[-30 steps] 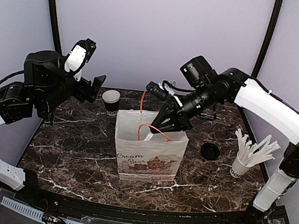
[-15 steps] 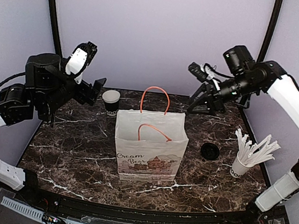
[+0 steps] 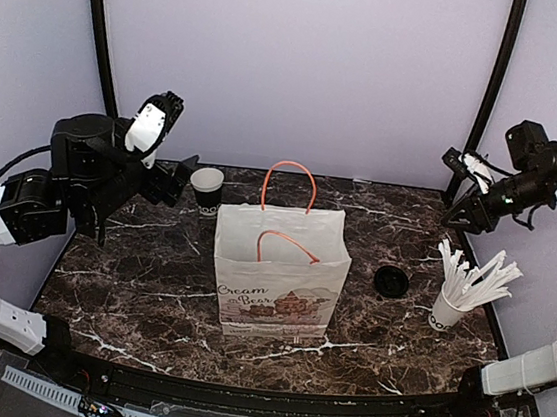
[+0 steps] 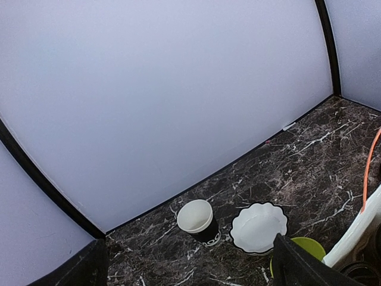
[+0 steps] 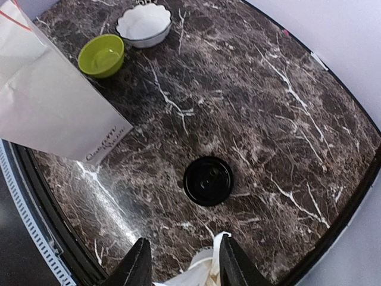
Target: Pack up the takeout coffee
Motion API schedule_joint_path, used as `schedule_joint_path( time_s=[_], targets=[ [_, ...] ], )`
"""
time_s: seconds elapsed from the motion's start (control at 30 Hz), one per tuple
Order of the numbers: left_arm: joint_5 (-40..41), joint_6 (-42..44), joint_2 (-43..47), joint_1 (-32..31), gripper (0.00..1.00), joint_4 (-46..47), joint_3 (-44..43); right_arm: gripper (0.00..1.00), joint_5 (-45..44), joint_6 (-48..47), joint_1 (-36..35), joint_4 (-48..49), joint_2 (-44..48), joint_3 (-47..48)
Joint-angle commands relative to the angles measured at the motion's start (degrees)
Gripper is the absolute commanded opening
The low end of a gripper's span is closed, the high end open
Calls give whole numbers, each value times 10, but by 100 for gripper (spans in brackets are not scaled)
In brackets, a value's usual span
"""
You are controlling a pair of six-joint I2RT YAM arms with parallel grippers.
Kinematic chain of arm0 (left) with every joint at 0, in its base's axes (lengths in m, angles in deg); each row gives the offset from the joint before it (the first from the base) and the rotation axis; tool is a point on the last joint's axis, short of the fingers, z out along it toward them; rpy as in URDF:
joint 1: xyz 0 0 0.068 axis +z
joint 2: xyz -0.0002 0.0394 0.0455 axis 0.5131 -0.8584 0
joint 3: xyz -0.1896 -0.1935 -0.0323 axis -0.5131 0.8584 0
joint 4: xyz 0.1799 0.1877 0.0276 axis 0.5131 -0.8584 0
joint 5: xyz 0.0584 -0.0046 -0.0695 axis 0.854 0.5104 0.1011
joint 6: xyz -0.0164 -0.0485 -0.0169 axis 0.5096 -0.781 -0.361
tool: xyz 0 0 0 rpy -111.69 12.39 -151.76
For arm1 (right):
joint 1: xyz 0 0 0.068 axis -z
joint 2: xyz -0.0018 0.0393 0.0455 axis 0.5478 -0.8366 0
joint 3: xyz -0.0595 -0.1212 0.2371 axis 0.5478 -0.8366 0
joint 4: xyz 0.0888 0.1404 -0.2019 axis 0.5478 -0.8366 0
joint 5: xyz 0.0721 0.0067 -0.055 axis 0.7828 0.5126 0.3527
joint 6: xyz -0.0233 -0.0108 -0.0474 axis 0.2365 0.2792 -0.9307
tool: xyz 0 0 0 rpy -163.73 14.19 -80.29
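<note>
- Top external: fixed above and behind the arm bases at the near edge, facing the far edge. It covers the whole table (image 3: 129,282).
- Left wrist: on the left gripper (image 3: 179,179), raised at the left edge, facing the far edge.
- Right wrist: on the right gripper (image 5: 184,238), high over the right edge, looking steeply down.
- Shared: both wrist views show the white bowl (image 4: 258,227), green bowl (image 5: 101,55) and bag (image 3: 280,269).

Six things on the dark marble worktop (image 3: 149,284), one of each kind.
One white paper bag with orange handles (image 3: 280,269), one lidless black paper cup (image 3: 206,190), one flat black plastic lid (image 3: 388,279), one white cup of sticks (image 3: 445,311), one lime-green bowl (image 5: 102,55), one white scalloped bowl (image 5: 143,24).
</note>
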Motion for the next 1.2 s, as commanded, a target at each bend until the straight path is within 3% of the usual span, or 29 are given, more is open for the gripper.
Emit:
schedule_joint_path(
  time_s=[0.0, 0.17, 0.67, 0.77, 0.93, 1.17],
  targets=[
    [2, 11, 15, 3, 98, 32, 15, 42, -74, 18, 2, -18, -10, -5],
    [-2, 0, 22, 3, 98, 23, 25, 42, -99, 25, 2, -26, -47, -4],
    [-6, -32, 61, 3, 97, 6, 43, 27, -132, 24, 2, -29, -93, -28],
    [-8, -33, 58, 3, 97, 4, 42, 21, -138, 24, 2, -27, -93, -32],
    [-9, -32, 55, 3, 97, 5, 40, 0, -143, 24, 2, -23, -90, -29],
    [-10, -26, 47, 3, 97, 5, 33, 0, -159, 8, 2, -59, -97, 47]
  ],
)
